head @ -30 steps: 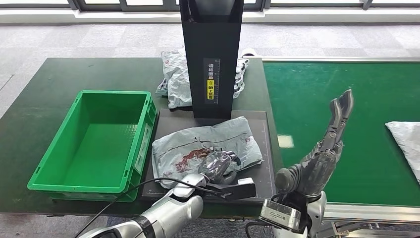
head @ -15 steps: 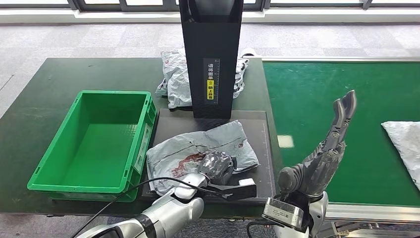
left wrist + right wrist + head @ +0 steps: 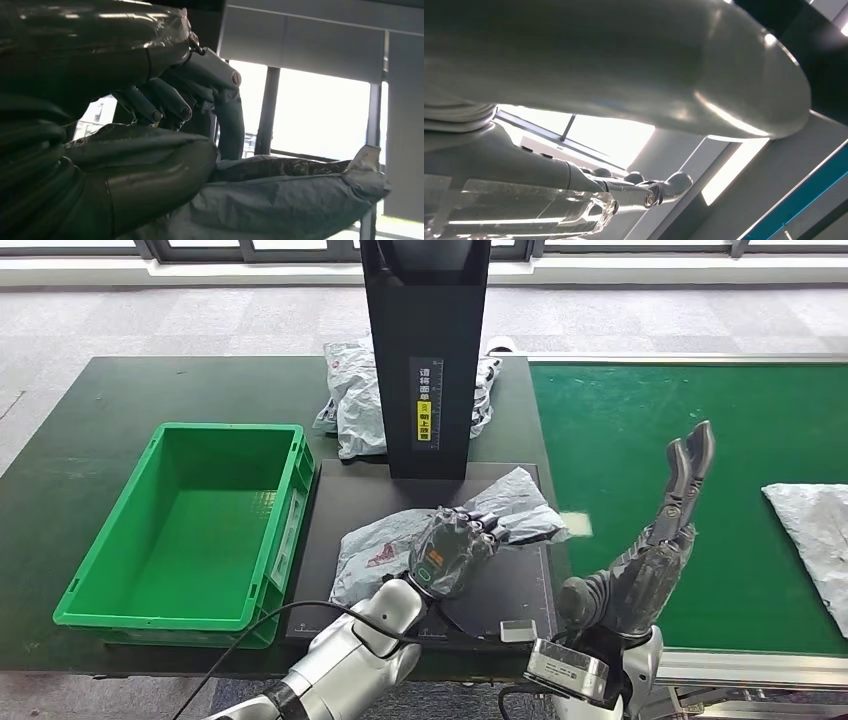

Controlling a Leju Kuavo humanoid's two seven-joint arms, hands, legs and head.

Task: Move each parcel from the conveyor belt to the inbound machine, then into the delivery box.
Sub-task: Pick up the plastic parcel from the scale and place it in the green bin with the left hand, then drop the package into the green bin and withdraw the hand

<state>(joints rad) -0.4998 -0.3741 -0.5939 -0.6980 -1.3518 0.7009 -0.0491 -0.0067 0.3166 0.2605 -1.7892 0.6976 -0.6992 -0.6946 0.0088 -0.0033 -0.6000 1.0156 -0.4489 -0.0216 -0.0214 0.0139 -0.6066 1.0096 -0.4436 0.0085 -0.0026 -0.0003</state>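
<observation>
The parcel point(image 3: 440, 530) you are working is a grey poly mailer, crumpled, lying across the black scan plate of the inbound machine point(image 3: 428, 350), just in front of its upright column. Your left hand point(image 3: 452, 552) has its fingers closed over the middle of the bag; in the left wrist view the fingers point(image 3: 165, 102) curl over the top and the thumb presses from below, with film bunched between them point(image 3: 280, 200). The far right corner of the bag sticks up and looks lifted off the plate, while the near left part seems to rest on it.

Expect this to handle as a soft, light, slippery thing. It will sag and fold around whatever grips it, and the film may slide through the fingers if the contents shift. I judge a grasp through the middle, where the contents give some bulk, safer than a corner pinch, which would probably let the bag swing and snag.

Your right hand point(image 3: 655, 540) is empty, fingers straight and pointing up, over the near left part of the green conveyor belt point(image 3: 700, 420). Another parcel point(image 3: 815, 535) lies on the belt at the far right.

The delivery box point(image 3: 185, 525), a green crate, stands just left of the plate. A further grey bag point(image 3: 350, 400) lies behind the column.
</observation>
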